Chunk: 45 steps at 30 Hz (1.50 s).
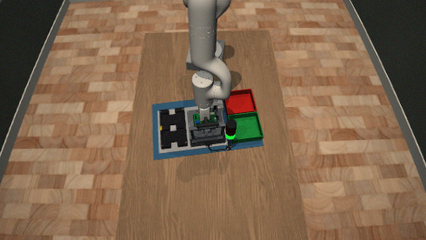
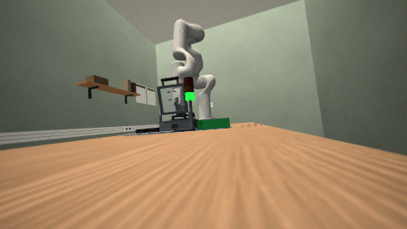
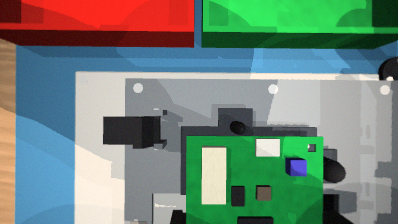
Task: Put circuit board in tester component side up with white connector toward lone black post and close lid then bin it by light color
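My gripper [image 1: 204, 119] is shut on the green circuit board [image 1: 196, 117] [image 3: 280, 175] by its side edges. The board is component side up, looks level and hangs a little above the grey tester [image 1: 191, 138] [image 2: 166, 125] [image 3: 145, 107]. A corner hole shows dark with a bright spot; no pin is clearly seen in it. The fingertips are mostly out of the wrist view. The tester's lid [image 1: 208, 133] [image 2: 165, 99] stands open and upright. The signal light [image 1: 230, 136] [image 2: 189, 96] glows green. The green bin [image 1: 245, 127] [image 2: 213, 123] [image 3: 295, 15] holds nothing visible.
The red bin [image 1: 240, 103] [image 3: 95, 15] stands beside the green bin, nearer the robot base. The black-lined tray [image 1: 167, 122] is on the tester's other side. A black post [image 3: 237, 127] and a black block [image 3: 127, 131] stand near the board. The signal pole rises near the green bin.
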{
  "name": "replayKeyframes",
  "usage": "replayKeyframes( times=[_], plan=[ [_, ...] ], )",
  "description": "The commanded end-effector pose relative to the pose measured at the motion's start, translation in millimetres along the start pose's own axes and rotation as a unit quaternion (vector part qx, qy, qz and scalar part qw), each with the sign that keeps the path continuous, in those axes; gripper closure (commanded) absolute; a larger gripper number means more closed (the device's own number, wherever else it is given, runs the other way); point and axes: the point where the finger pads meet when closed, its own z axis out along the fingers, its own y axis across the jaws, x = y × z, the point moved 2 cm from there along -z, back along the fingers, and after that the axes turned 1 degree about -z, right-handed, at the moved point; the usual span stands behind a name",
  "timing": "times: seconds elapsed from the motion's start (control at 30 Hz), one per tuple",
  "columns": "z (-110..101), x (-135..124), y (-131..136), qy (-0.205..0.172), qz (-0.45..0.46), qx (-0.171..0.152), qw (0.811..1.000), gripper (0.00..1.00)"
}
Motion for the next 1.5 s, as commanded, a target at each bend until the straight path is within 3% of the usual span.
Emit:
replayKeyframes(
  times=[0.0, 1.27, 1.47],
  plan=[
    [-1.7, -0.1, 0.8, 0.0, 0.0, -0.001, 1.0, 0.21],
    [-9.6, -0.1, 0.8, 0.0, 0.0, -0.001, 1.0, 0.21],
    [-19.0, -0.1, 0.8, 0.0, 0.0, -0.001, 1.0, 0.21]
  ],
)
